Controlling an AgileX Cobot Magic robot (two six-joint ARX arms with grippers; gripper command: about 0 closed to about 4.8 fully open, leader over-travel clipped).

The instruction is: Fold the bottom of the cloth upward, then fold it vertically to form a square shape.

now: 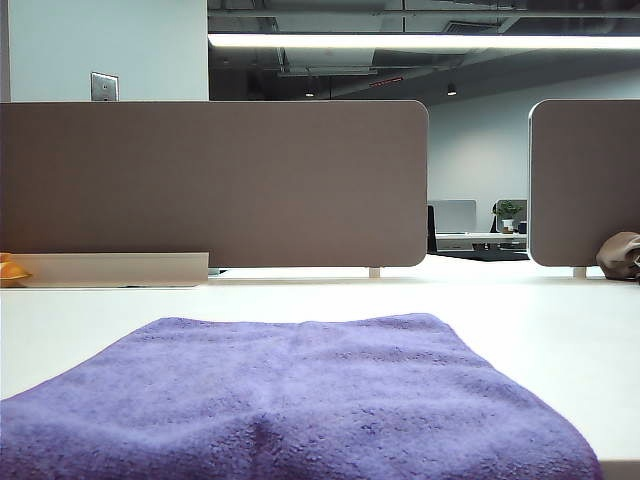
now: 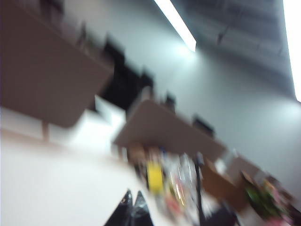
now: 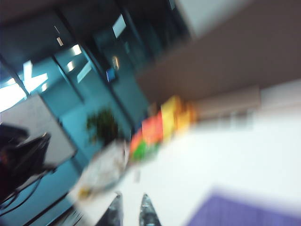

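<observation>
The cloth [image 1: 290, 400] is lying spread on the white bench [image 1: 540, 320], filling the near part of the exterior view, its far edge running straight across and its surface rumpled with a soft crease near the front. A corner of the same purple is showing in the right wrist view [image 3: 244, 212], on the bench just beside the right claw [image 3: 131, 212].

Neither arm is appearing in the exterior view. The left claw [image 2: 131, 209] is showing only as two dark fingertips pressed together over bare bench — closed, gripping nothing. The right claw's fingertips are standing a little apart, a narrow gap between them, with nothing in it. Both wrist views are blurring heavily.

At the back of the bench, brown divider panels [image 1: 210, 185] are standing upright — a small brownish-grey lump [image 1: 620, 257] is sitting at the foot of the right-hand one, and something orange [image 1: 12, 270] is peeking in at the far left edge.
</observation>
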